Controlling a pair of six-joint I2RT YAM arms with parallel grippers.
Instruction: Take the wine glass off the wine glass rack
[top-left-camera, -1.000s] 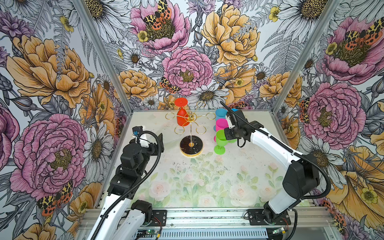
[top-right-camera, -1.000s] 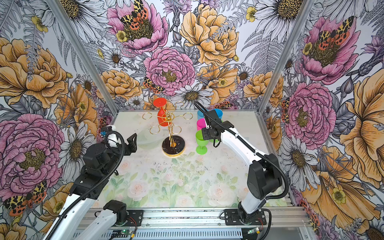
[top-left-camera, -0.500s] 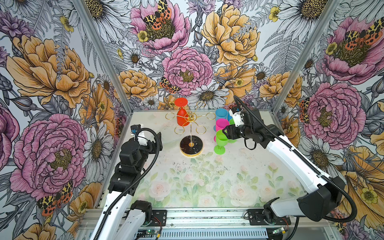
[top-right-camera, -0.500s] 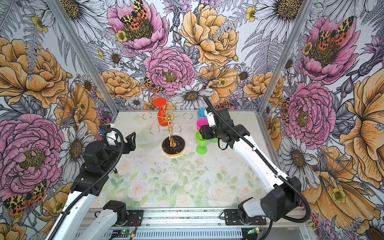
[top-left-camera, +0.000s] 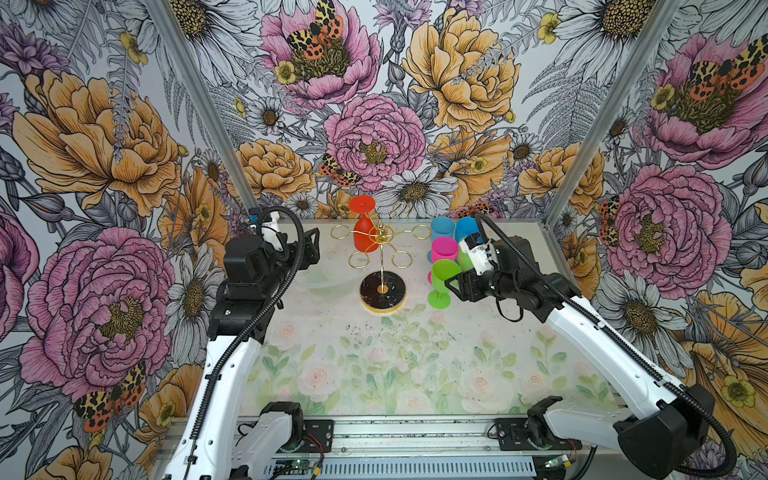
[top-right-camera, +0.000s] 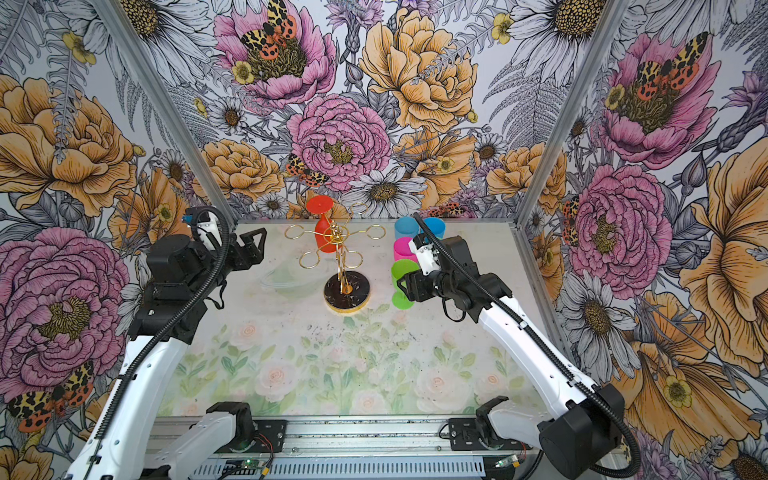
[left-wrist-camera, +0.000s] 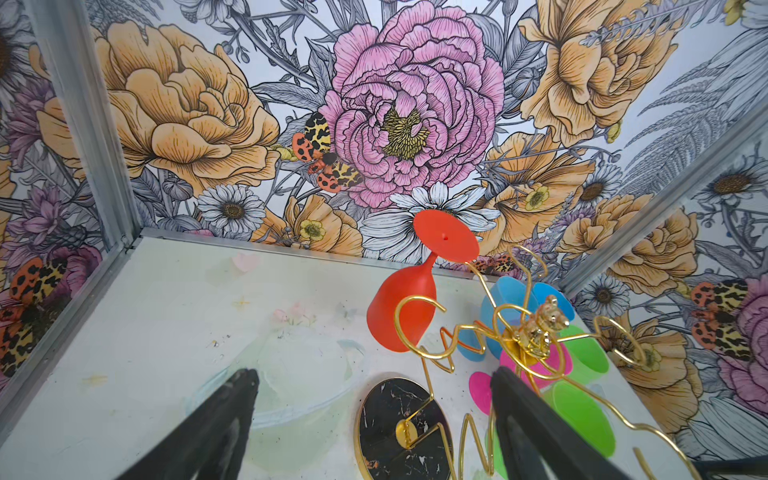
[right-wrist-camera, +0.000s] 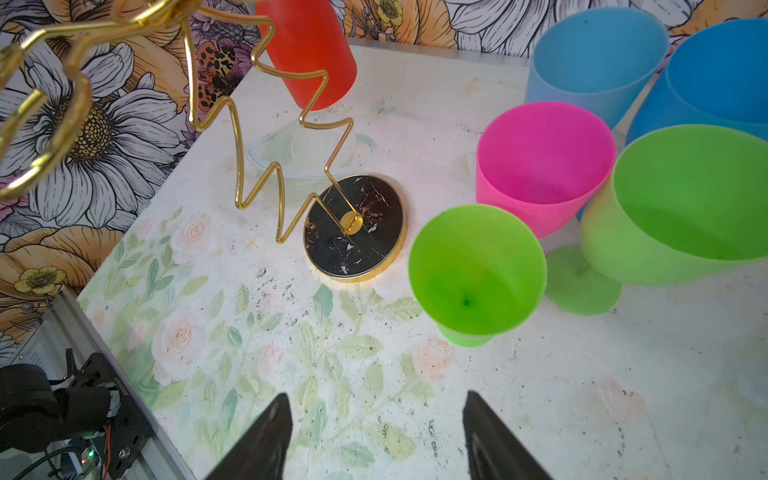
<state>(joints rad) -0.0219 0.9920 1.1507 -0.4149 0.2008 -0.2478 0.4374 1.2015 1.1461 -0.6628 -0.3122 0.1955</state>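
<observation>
A red wine glass (top-left-camera: 365, 237) (top-right-camera: 325, 237) hangs upside down from a far loop of the gold wire wine glass rack (top-left-camera: 382, 293) (top-right-camera: 347, 293), which stands on a black disc base mid-table. My left gripper (top-left-camera: 311, 249) (left-wrist-camera: 372, 374) hovers left of the rack, open and empty. Its view shows the red glass (left-wrist-camera: 405, 309) ahead, beyond the rack base (left-wrist-camera: 399, 424). My right gripper (top-left-camera: 453, 289) (right-wrist-camera: 376, 397) is open and empty. It sits just right of a standing green glass (top-left-camera: 442, 278) (right-wrist-camera: 476, 270) and does not touch it.
Right of the rack stand a pink glass (top-left-camera: 444, 249), two blue glasses (top-left-camera: 442, 228), and a second green glass (right-wrist-camera: 681, 208). A flat oval print marks the table left of the rack base. Patterned walls close three sides.
My right gripper has opened off the green glass, which now stands alone, and drawn back toward the right. My left gripper has moved up and toward the back wall.
</observation>
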